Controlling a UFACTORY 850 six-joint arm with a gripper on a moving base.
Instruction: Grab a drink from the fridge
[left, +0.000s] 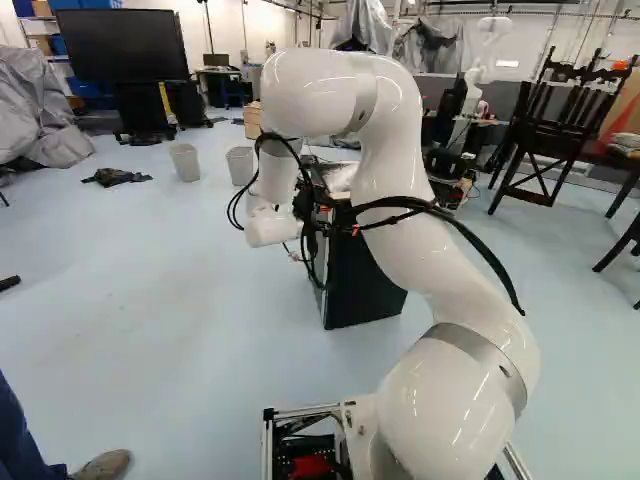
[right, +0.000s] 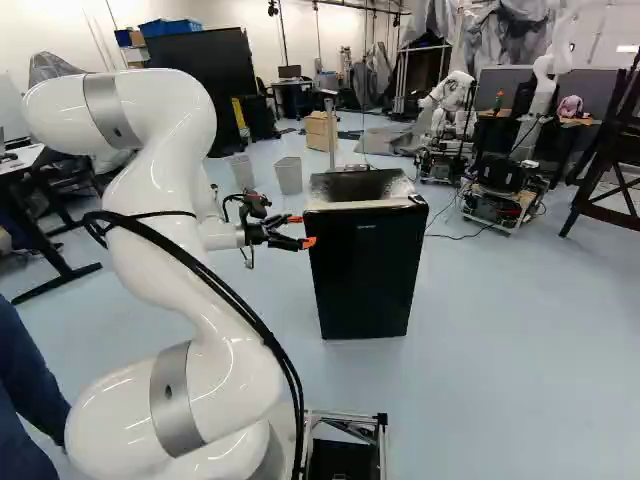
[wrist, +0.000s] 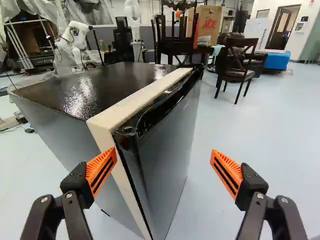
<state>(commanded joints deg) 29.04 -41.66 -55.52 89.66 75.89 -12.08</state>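
Standing ahead of the arm (right: 230, 370), the black fridge (right: 365, 280) is seen in the middle of the right base view; in the left base view it is partly hidden by the arm. Its shiny black top is edged by a pale strip (wrist: 140, 100), beyond which the door (wrist: 167, 155) is set along a dark seam. The arm is arched high, with black cables (left: 430, 208) strung along it, and the gripper (right: 302, 230) is held at the fridge's near edge, just beside its upper part. The gripper is released, nothing being grasped: in the wrist view the orange pads (wrist: 100, 170) are spread wide, one overlapping the fridge's side by the pale strip, the other outlined against the floor past the door. Whether the fridge is touched by either pad cannot be told.

Beyond the fridge, two light bins (right: 289, 176) are placed side by side on the pale floor (right: 500, 340), with a wooden box (right: 320, 130) farther back. Another robot (right: 452, 100) is seen past the fridge. In the wrist view, a dark chair (wrist: 236, 72) is shown well apart from the fridge, near a large cardboard box (wrist: 207, 25).
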